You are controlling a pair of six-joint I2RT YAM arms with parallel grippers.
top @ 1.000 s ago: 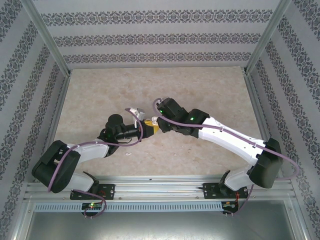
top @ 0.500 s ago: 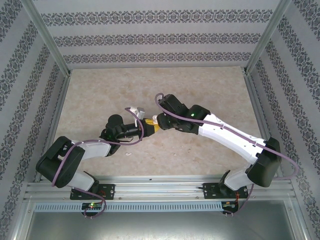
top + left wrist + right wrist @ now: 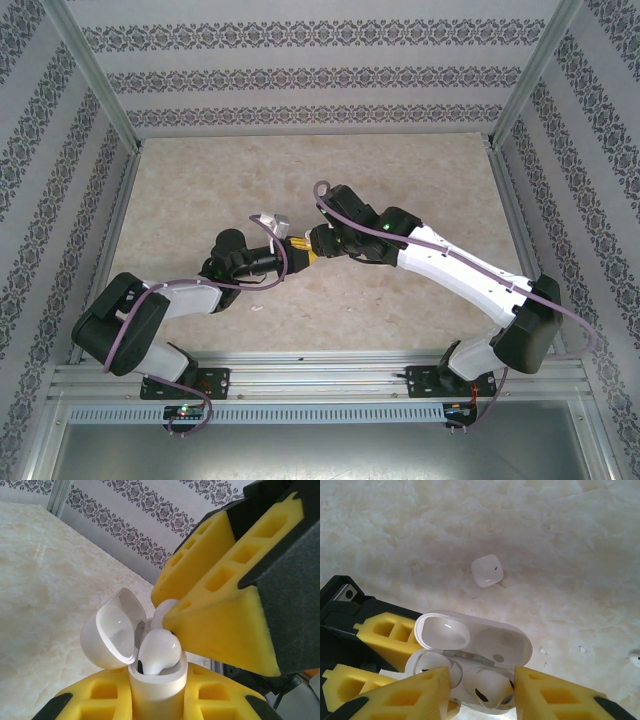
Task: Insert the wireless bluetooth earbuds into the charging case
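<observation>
White charging case (image 3: pixel 157 687) and earbuds (image 3: pixel 159 650), yellow fingers (image 3: pixel 220 625), beige marbled table (image 3: pixel 400 170), damask-striped walls (image 3: pixel 300 80)

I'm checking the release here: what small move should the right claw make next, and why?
Probably back the right claw straight off the charging case. Its jaws stand apart around an earbud already sitting in its well, while the left claw grips the case.
</observation>
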